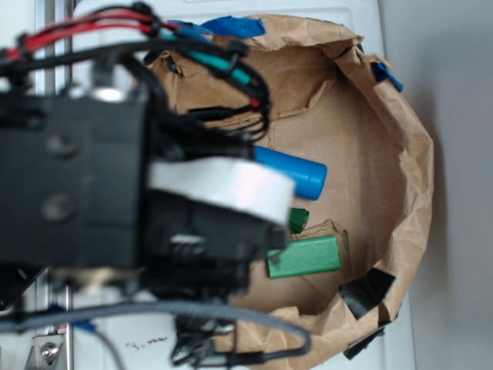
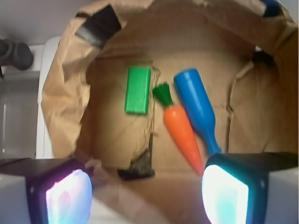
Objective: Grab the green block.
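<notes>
Seen from the wrist: green block lying flat on the brown paper floor, upper centre-left of the frame, long side running up and down, whole outline visible and nothing touching it except the paper; just right of it an orange carrot with dark green leafy tip pointing toward the block's right edge, close but apart; right of the carrot a blue bottle toy, its narrow neck running down to the lower right and cut off behind the right finger pad; gripper at the bottom edge, two glowing pads spread wide apart at lower left and lower right, empty between them, well short of the block; torn paper seam with a dark tape scrap between pads and block; crumpled paper wall ringing everything, black tape at upper left; blurred overall. Seen from the exterior view: arm body and cables filling the left half, blurred, hiding the fingers entirely; block at centre right, left end tucked under the arm's edge; bottle only partly showing above it; carrot hidden save a bit of dark green leaf; paper rim curving down the right side, blue tape at the top
</notes>
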### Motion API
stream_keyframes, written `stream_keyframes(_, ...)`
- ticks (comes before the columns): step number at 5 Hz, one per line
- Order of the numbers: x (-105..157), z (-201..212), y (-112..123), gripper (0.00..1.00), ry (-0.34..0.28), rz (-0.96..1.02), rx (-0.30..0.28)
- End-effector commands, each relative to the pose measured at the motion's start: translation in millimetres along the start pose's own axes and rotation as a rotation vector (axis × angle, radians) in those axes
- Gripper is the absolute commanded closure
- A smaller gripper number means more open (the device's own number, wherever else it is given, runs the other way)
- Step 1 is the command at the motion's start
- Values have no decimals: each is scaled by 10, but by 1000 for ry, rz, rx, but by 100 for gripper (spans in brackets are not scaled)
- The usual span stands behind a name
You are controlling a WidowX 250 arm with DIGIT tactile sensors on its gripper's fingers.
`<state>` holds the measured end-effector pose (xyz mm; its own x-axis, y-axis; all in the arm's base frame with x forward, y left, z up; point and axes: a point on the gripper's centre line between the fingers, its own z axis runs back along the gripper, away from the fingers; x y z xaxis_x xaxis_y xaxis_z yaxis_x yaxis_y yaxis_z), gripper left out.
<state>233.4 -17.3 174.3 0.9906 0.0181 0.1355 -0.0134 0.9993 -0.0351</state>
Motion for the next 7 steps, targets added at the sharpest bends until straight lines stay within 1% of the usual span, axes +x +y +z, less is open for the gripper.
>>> stream_keyframes(1, 312, -237, 263, 0, -40, 4, -49)
stream_keyframes(2, 363, -414, 450, 0, -64, -32, -98)
stream_keyframes(3, 409, -583, 460, 0, -69, -30, -98)
stream_keyframes(4, 461, -787, 302, 0, -87, -35, -106)
stream_keyframes(5, 529, -916, 80, 0, -105, -12, -136)
stream_keyframes(6, 563, -1000, -64, 0, -111, -13, -158)
stream_keyframes(7, 573, -1084, -147, 0, -105, -33, -168)
